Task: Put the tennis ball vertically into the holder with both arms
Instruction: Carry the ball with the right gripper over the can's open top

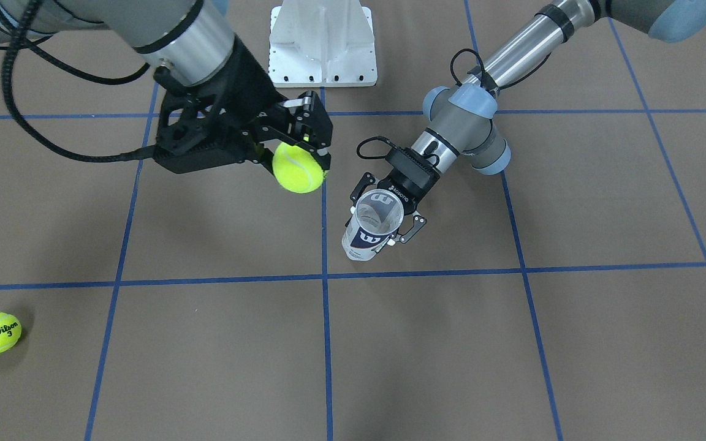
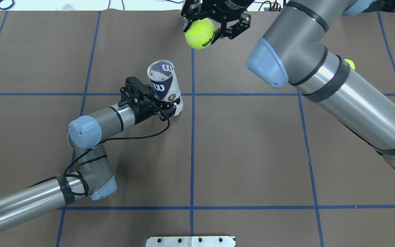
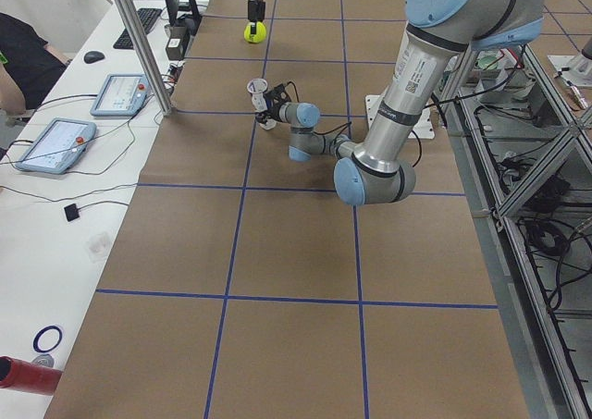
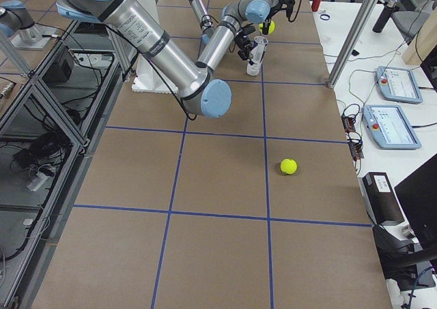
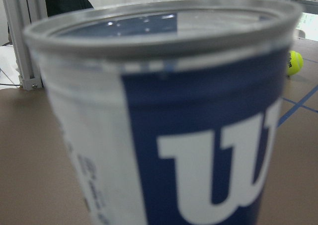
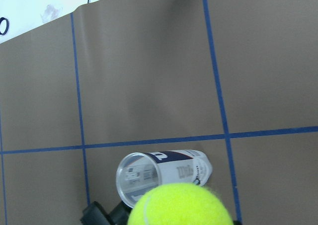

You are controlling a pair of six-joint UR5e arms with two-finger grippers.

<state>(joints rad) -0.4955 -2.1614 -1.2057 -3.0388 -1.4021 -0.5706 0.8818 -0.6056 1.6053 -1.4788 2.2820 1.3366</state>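
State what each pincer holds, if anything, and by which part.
The left pincer grips the holder low on its body, open end up. The right pincer clamps a tennis ball across its sides.

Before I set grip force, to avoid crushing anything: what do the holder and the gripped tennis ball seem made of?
The holder looks like glossy clear plastic: the label shows through its wall. Its rim looks silvery, perhaps metal. The tennis ball looks like matte, fuzzy yellow felt.
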